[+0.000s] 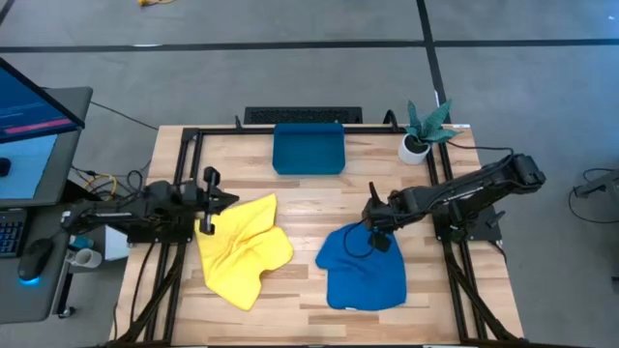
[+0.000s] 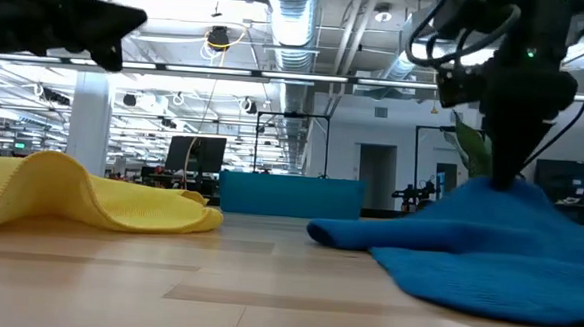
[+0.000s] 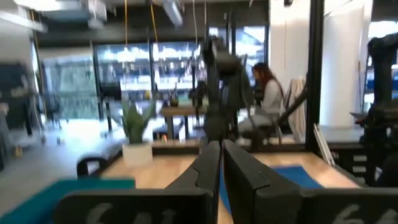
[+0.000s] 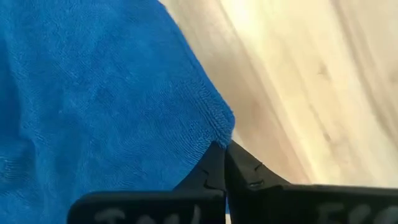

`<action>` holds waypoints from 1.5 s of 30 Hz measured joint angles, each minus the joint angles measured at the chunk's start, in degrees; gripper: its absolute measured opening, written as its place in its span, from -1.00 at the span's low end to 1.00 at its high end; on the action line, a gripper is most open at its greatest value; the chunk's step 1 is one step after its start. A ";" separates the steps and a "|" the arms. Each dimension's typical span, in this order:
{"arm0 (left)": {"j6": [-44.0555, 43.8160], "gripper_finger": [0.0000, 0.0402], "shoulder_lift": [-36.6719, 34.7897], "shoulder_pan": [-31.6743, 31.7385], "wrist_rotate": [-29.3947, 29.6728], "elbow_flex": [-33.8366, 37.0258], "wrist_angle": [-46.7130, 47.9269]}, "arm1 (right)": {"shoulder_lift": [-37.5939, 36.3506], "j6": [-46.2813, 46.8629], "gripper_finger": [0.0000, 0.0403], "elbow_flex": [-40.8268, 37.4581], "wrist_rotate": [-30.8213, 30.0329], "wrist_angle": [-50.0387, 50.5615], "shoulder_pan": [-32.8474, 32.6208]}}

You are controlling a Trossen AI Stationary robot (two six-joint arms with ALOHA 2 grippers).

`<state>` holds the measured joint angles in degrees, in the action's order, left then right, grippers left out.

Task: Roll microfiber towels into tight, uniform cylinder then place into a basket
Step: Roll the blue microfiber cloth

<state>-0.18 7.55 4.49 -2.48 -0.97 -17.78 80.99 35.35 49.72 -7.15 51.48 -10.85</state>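
Two towels unrolled, basket (image 1: 309, 149) empty at bench's far edge.

Right tool (image 4: 224, 155) pinching a corner of blue towel (image 1: 363, 271) near bench's right side; left tool (image 3: 221, 155) pressed together, seemingly empty, raised just beside crumpled yellow towel (image 1: 242, 246) towards left edge. No rolling done yet; both cylinders and placing left.

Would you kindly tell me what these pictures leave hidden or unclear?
- Blue towel: in the high view the right claw covers the corner it pinches.
- Basket: the low view shows only its wall; the inside is hidden.
- Yellow towel: its underside folds are hidden in every view.
- Left claw: shut; the wrist view cuts off its base.
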 joint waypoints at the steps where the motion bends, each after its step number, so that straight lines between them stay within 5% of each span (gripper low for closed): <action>1: -0.80 -0.95 1.85 0.00 0.00 0.00 -0.14 | 0.00 0.00 -0.96 0.75 -0.50 1.06 0.00; 10: -2.52 -0.95 21.56 0.02 1.60 -0.11 -15.04 | -0.07 -0.02 -0.95 4.59 -1.43 2.48 0.00; 16: -2.40 -0.92 32.67 0.02 1.08 -4.72 -15.93 | -0.11 -1.33 -0.98 5.09 -2.08 2.50 0.00; 30: -2.66 -0.34 58.10 0.02 -0.36 -19.80 -15.19 | -0.11 -1.52 -0.96 5.09 -2.06 2.47 -1.58; 45: -1.75 -0.26 84.76 0.00 -13.99 -35.49 -16.15 | -0.11 -3.92 -0.96 5.09 -2.48 -4.19 -6.21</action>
<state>-1.93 92.31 4.49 -16.47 -36.46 -33.93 80.88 31.44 54.81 -9.63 47.30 -17.06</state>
